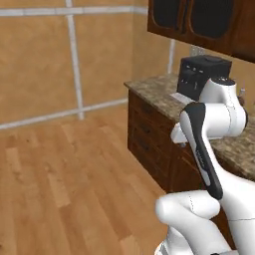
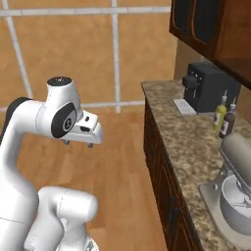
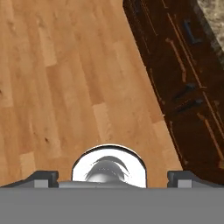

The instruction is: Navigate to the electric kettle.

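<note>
wooden floor (image 1: 60, 169) wide open left of the granite counter (image 2: 188, 142) edge, pincer (image 3: 112, 177) fingertips well apart, empty-handed

A black coffee machine (image 2: 211, 86) stands at the far end of the speckled stone counter (image 2: 186, 132). Two bottles (image 2: 224, 115) stand just beside it. Nearer, a grey mixer (image 2: 235, 191) holds a bowl. Dark drawers (image 1: 149, 144) sit under the counter. Dark cabinets (image 1: 199, 22) hang above. The floor (image 3: 65, 87) is wood.
</note>
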{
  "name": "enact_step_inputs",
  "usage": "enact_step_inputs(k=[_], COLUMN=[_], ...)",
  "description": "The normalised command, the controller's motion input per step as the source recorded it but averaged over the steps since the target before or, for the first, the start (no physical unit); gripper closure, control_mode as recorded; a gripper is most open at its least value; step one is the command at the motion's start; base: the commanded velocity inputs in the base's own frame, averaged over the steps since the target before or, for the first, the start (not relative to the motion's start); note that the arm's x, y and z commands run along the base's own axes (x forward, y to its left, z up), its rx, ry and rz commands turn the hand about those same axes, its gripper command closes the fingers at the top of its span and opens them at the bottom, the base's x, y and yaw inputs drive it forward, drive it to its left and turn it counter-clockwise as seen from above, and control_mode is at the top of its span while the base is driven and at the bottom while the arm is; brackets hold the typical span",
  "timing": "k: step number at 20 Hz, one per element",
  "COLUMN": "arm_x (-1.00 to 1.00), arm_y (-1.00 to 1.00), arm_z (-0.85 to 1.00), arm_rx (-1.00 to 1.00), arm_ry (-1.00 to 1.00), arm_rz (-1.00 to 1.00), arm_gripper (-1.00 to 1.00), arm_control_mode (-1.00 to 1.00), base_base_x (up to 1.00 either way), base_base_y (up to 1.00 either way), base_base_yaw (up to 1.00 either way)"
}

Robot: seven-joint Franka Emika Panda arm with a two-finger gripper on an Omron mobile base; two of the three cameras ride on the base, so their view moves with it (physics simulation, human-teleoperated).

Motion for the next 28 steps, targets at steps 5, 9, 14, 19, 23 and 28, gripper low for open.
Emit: enact_step_inputs(k=[5,9,14,19,23,28], arm_x=[0.00,0.00,0.00,0.00,0.00,0.00], arm_y=[0.00,0.00,0.00,0.00,0.00,0.00], arm_z=[0.00,0.00,0.00,0.00,0.00,0.00], arm_rx=[0.00,0.00,0.00,0.00,0.00,0.00], arm_ry=[0.00,0.00,0.00,0.00,0.00,0.00], arm_rz=[0.00,0.00,0.00,0.00,0.00,0.00], arm_gripper=[-1.00,-1.00,-1.00,-1.00,-1.00,-1.00], arm_control_mode=[1.00,1.00,1.00,1.00,1.00,1.00], base_base_x=[0.11,0.21,0.35,0.58,0.59,0.69], base_base_y=[0.64,0.53,0.40,0.07,0.00,0.00], base_base_yaw=[0.70,0.72,0.72,0.74,0.77,0.73])
